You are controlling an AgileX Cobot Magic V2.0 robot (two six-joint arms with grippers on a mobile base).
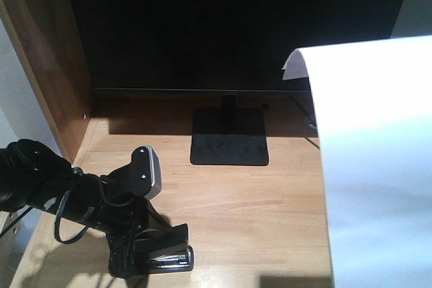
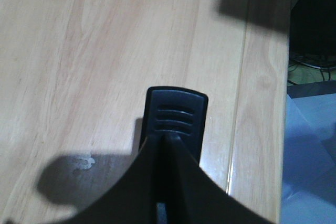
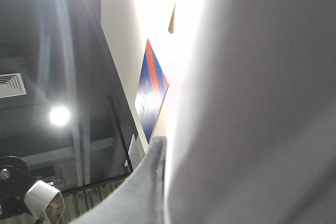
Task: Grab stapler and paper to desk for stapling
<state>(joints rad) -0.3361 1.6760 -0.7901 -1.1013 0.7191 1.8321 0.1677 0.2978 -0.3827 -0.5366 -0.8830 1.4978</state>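
The black stapler (image 1: 169,253) is low over the front left of the light wood desk (image 1: 256,200), and my left gripper (image 1: 138,251) is shut on it. In the left wrist view its ribbed end (image 2: 176,116) pokes out past the closed left gripper (image 2: 169,148), with its shadow tight beside it on the desk (image 2: 79,66). The white paper (image 1: 378,166) hangs upright at the right and covers that side of the desk. In the right wrist view the paper (image 3: 257,108) fills the right half, and my right gripper (image 3: 167,153) is shut on it. Only one of its fingers (image 3: 149,182) shows.
A large black monitor (image 1: 229,25) stands at the back on a square black stand (image 1: 229,139). A brown side panel (image 1: 47,65) walls the desk's left. A cable (image 1: 307,123) runs behind the paper. The desk's edge (image 2: 286,129) drops to the floor beside the stapler.
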